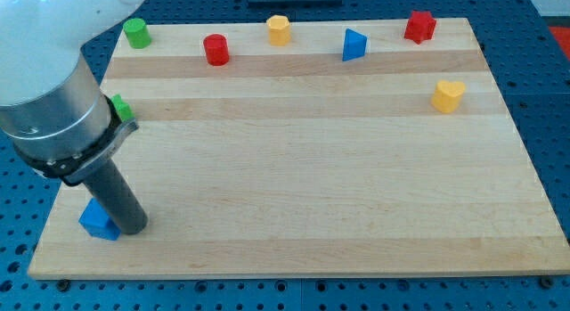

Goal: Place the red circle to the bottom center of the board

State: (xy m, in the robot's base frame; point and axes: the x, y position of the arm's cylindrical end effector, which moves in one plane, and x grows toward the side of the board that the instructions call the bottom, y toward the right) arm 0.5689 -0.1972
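Note:
The red circle (215, 50) stands near the view's top, left of centre, on the wooden board (303, 159). My tip (132, 229) is at the board's bottom left, touching the right side of a blue block (98, 222). The red circle is far from my tip, up and to the right. The rod and arm body cover the board's left edge.
Along the top are a green cylinder (136, 32), a yellow hexagon-like block (279, 30), a blue triangle (354, 45) and a red star-like block (419, 27). A yellow heart (448, 95) sits at the right. A green block (121, 107) peeks from behind the arm.

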